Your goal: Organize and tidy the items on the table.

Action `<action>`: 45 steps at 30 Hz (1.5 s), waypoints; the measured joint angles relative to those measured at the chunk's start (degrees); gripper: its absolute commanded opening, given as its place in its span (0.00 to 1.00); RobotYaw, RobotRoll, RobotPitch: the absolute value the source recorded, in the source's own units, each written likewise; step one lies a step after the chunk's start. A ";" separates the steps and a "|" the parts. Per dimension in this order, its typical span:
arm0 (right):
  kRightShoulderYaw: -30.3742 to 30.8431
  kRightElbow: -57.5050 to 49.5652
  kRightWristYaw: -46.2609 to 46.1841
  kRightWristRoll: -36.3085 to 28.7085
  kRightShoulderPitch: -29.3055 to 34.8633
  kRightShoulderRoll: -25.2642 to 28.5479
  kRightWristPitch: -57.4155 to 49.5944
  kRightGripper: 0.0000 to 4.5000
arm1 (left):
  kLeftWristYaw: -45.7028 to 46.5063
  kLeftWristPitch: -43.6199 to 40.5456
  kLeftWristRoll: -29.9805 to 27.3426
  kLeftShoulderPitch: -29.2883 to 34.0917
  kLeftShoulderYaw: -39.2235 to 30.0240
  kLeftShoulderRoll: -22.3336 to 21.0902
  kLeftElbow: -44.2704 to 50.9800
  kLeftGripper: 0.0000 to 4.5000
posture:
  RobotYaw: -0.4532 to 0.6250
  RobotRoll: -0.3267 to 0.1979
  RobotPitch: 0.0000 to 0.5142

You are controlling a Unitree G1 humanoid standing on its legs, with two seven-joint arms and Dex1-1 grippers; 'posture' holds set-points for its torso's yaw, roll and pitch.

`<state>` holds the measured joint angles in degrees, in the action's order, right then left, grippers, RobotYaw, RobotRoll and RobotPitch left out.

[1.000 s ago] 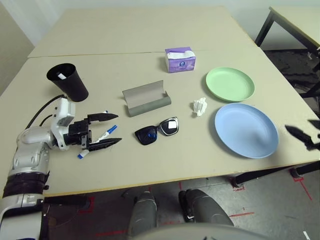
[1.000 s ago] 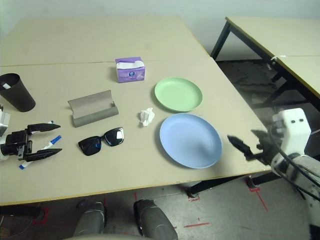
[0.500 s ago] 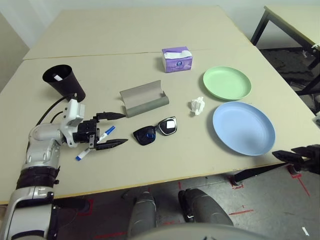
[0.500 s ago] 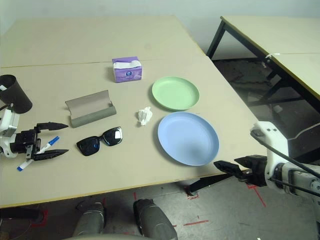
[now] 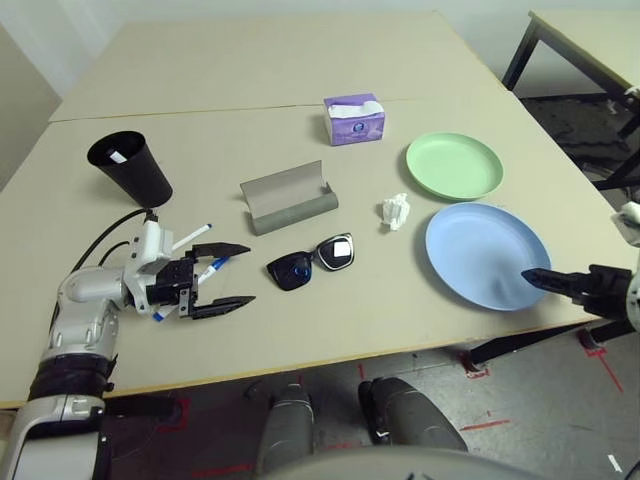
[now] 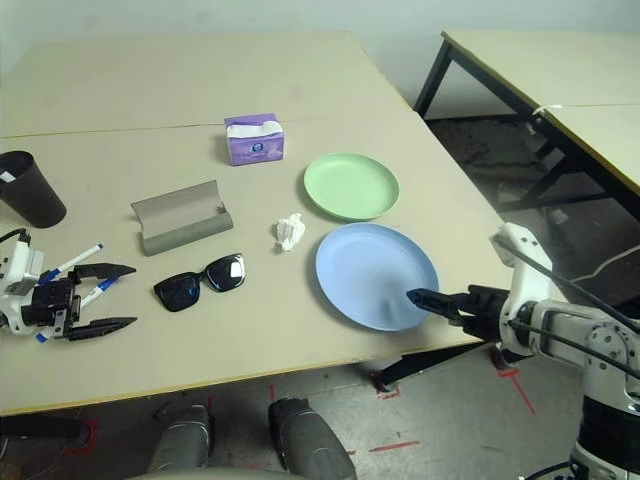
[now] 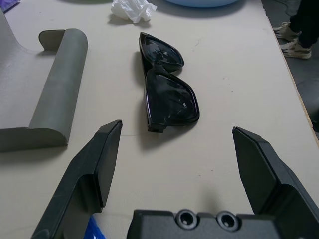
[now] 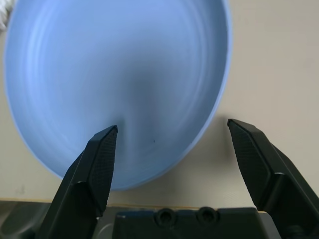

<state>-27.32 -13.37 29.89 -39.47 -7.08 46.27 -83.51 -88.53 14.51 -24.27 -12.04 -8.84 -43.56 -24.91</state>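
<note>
My left gripper (image 5: 248, 273) stands open low over the table's near left. One blue-capped marker (image 5: 214, 266) lies between its fingers, and a second marker (image 5: 190, 237) lies just beyond the far finger. Ahead of it sit the black sunglasses (image 7: 167, 89) and the grey glasses case (image 5: 290, 197). The black cup (image 5: 130, 165) stands at the far left. A crumpled tissue (image 5: 397, 212) lies next to the green plate (image 5: 454, 166). My right gripper (image 8: 172, 129) is open, its fingers straddling the near right rim of the light-blue plate (image 5: 470, 250).
A purple tissue box (image 5: 354, 119) stands at the back by the seam of the table (image 5: 250, 60). The table's front edge (image 5: 330, 355) runs close behind both grippers. A separate black-legged table (image 6: 560, 70) stands off to the right.
My right gripper has descended from beside the table edge and come in over the blue plate's rim. My left gripper has shifted slightly nearer over the markers, still open.
</note>
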 measured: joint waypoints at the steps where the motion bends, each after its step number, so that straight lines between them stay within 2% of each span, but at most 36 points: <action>1: 0.56 0.11 -0.11 0.21 0.14 0.01 0.01 1.00 | 0.15 0.10 0.00 -0.01 0.00 0.04 0.01 1.00 | 0.33 0.62 0.23; 11: 2.86 0.30 -0.19 1.70 0.93 1.54 -0.18 1.00 | 0.87 1.20 0.09 -0.02 0.83 0.92 0.01 1.00 | 0.33 0.62 0.23; 14: 3.01 0.61 -0.38 2.24 0.91 1.95 -0.54 0.80 | 0.94 1.57 0.16 -0.01 1.11 1.29 0.01 1.00 | 0.33 0.62 0.23; 22: 4.04 0.77 0.16 2.57 0.67 2.39 -2.11 0.13 | 1.47 2.11 0.21 0.06 1.44 1.94 0.01 1.00 | 0.33 0.62 0.23; 24: 3.95 0.55 1.04 2.16 0.03 2.43 -1.80 0.01 | 1.71 2.14 0.24 0.40 1.59 2.06 0.02 1.00 | 0.33 0.62 0.23; 40: 3.84 1.26 1.67 2.17 -1.06 2.80 -1.82 0.01 | 2.95 2.59 0.25 1.59 3.03 2.94 0.35 1.00 | 0.32 0.62 0.24; 45: 2.94 4.05 2.03 1.02 -7.98 2.73 -6.69 0.01 | 3.34 2.79 0.59 1.88 3.33 3.06 0.34 1.00 | 0.32 0.62 0.24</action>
<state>-24.38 -9.33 31.93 -38.45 -15.06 49.00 -90.20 -85.19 17.31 -23.68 -10.16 -5.51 -40.50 -24.57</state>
